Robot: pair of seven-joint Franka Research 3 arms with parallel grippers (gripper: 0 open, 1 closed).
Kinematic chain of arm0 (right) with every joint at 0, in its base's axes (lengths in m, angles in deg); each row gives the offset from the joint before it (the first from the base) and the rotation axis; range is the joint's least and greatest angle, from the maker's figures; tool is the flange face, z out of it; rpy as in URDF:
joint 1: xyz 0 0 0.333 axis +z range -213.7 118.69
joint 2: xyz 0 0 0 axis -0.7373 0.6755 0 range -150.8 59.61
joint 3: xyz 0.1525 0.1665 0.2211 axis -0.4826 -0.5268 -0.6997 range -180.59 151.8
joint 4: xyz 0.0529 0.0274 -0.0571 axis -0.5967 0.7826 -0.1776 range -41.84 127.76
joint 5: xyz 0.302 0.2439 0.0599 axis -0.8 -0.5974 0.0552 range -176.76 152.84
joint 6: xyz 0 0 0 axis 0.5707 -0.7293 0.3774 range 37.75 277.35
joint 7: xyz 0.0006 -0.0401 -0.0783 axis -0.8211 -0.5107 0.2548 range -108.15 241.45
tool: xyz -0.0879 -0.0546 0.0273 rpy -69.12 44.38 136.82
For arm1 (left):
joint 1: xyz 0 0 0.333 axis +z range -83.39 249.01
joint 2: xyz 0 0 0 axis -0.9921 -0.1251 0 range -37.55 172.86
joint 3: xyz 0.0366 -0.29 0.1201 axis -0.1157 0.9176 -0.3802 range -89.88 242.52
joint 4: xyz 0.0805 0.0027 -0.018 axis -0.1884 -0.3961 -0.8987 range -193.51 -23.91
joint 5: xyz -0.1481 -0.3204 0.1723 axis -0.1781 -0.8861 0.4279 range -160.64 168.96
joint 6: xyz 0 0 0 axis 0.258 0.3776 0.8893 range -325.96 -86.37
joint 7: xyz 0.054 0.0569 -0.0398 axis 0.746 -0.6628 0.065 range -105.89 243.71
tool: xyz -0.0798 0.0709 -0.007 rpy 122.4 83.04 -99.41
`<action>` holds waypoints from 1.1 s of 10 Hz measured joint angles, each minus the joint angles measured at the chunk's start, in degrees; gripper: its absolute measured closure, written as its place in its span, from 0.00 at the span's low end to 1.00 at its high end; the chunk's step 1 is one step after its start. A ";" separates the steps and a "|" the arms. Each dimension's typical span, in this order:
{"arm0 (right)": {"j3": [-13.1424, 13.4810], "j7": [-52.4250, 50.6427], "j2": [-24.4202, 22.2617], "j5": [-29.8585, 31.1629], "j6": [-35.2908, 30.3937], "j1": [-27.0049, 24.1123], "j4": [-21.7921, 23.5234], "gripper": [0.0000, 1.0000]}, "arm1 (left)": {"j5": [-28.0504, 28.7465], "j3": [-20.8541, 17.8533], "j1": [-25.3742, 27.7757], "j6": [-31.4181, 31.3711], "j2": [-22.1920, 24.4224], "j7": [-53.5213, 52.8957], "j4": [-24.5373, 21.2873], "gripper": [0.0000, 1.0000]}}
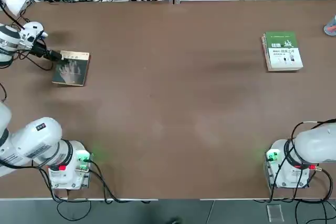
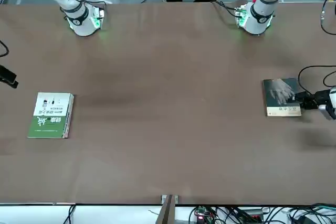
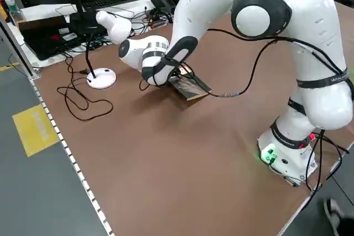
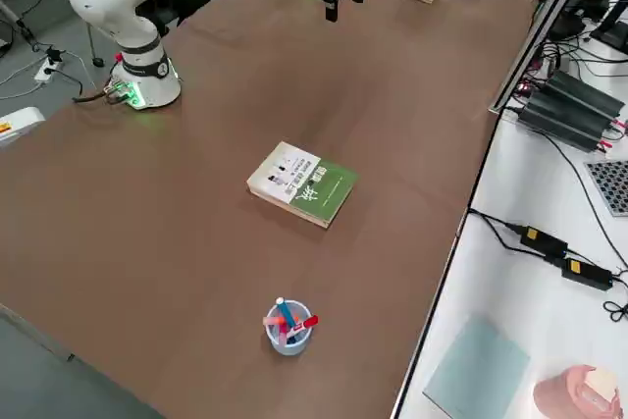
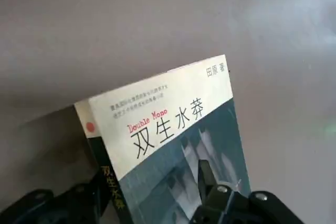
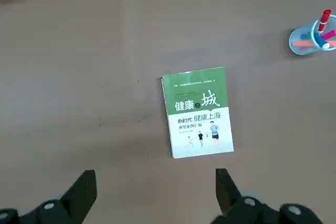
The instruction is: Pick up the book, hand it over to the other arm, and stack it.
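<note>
Brown counter (image 1: 173,103) spreads wide under both arms; at its left edge the left hand (image 1: 59,56) has one finger (image 5: 206,179) over the cover and the other beside the spine of the small dark paperback (image 1: 71,68), jaws partly open; title "Double Mono" reads on its pale strip; the right hand (image 6: 152,192) hangs wide open and empty above the thicker green-and-white book (image 1: 282,51).

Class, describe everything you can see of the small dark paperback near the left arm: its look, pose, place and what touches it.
The book is a thin paperback with a dark grey cover showing a pale hand, a pale strip with printed characters along one edge, and a dark spine. It sits at the table's left side, one edge raised off the surface. The left hand has its fingers over and under one edge, closing on it.
</note>
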 joint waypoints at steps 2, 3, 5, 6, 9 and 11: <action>0.00 0.00 0.00 0.00 0.00 0.00 0.00 0.00 | 0.00 0.00 0.01 0.00 0.00 0.00 0.03 0.55; 0.00 0.00 0.00 0.00 0.00 0.00 0.00 0.00 | 0.00 0.00 0.00 0.00 0.00 0.00 0.05 0.64; 0.00 0.00 0.00 0.00 0.00 0.00 0.00 0.00 | 0.00 0.00 0.02 0.01 0.00 0.00 0.15 0.70; 0.00 0.00 0.00 0.00 0.00 0.00 0.00 0.00 | -0.07 0.02 0.01 0.45 0.00 0.00 0.33 0.78; 0.00 0.00 0.00 0.00 0.00 0.00 0.00 0.00 | -0.28 0.09 0.04 1.73 0.06 0.16 0.85 0.93; 0.00 0.00 0.00 0.00 0.00 0.00 0.00 0.00 | -0.31 0.15 0.03 2.10 0.12 0.22 1.22 0.94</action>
